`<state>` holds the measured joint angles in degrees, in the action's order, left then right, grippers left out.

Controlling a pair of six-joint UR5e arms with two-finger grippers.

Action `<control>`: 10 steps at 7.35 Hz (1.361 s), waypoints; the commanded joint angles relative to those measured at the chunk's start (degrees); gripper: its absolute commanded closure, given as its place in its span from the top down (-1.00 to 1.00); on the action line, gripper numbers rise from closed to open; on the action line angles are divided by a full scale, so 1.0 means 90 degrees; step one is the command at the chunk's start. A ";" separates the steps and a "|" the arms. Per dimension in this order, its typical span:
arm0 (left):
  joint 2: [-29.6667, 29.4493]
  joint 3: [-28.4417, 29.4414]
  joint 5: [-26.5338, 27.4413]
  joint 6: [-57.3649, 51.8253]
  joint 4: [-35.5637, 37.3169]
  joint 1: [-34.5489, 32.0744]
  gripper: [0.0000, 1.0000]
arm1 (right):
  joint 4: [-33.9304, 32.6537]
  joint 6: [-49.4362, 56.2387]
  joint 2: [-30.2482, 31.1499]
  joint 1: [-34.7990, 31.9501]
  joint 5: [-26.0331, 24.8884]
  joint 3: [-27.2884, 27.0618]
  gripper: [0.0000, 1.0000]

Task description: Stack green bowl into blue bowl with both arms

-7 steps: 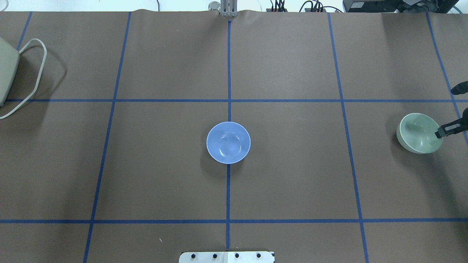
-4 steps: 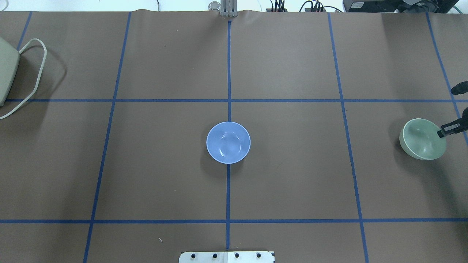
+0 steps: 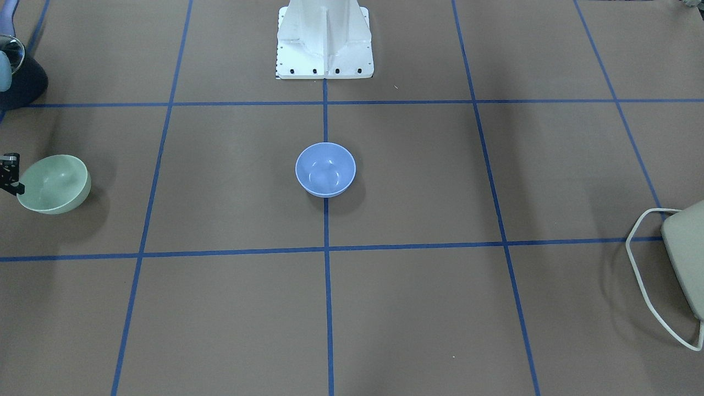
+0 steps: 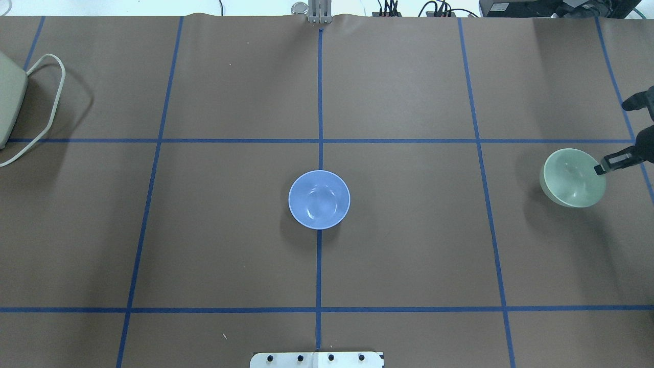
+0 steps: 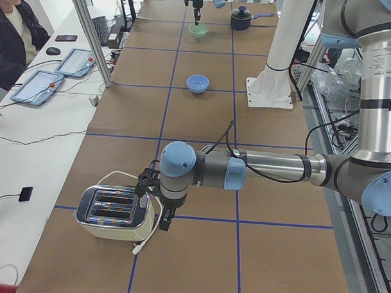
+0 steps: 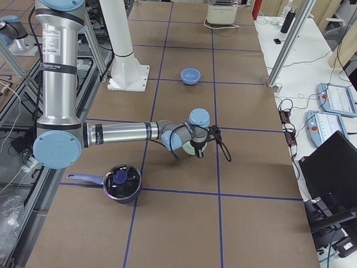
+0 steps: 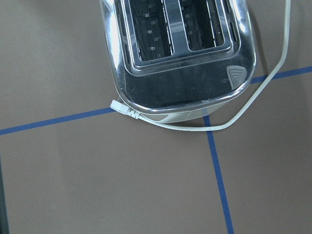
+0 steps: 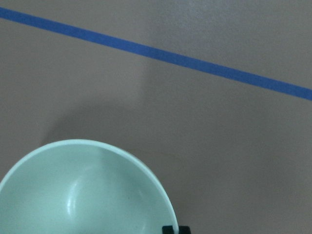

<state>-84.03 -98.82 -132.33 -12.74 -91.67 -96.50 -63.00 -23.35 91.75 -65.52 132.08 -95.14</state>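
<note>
I've got the right gripper point(image 4: 601, 168) with its jaws pinched on the tipped green bowl point(image 4: 571, 178) by the rim, far right on the tabletop point(image 4: 409, 255), so it can nest into the centred blue bowl point(image 4: 319, 199) (left gripper point(image 5: 162, 217) is by the toaster point(image 5: 113, 212), can't tell its jaws).

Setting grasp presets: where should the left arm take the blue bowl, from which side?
Pinch the rim of the blue bowl from above, one finger inside the wall, one outside, probably on the side toward the left arm. It sits upright, mouth up; its smooth rounded wall offers no side hold. The right gripper has the green bowl by its rim likewise.
</note>
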 commanded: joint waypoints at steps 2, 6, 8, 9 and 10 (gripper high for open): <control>0.0001 0.0003 -0.0004 0.0010 0.0000 0.0000 0.96 | -0.0051 -0.2766 -0.1497 0.0810 0.0013 -0.0384 -1.00; 0.0011 -0.0006 -0.0004 0.0010 0.0000 0.0000 0.96 | -0.2423 -0.5129 -0.3686 0.2599 -0.1547 -0.1007 -1.00; 0.0021 0.0003 -0.0004 0.0010 0.0000 0.0000 0.96 | -0.3223 -0.6190 -0.4390 0.3437 -0.2375 -0.0963 -1.00; 0.0021 0.0003 -0.0004 0.0010 0.0000 0.0000 0.96 | -0.3225 -0.6407 -0.4461 0.3800 -0.2719 -0.0885 -1.00; 0.0011 0.0023 -0.0004 0.0010 0.0000 0.0000 0.96 | -0.3225 -0.6468 -0.4462 0.4007 -0.2829 -0.0874 -1.00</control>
<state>-83.86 -98.75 -132.36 -12.67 -91.67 -96.50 -91.35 -79.59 52.42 -32.92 109.35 -103.36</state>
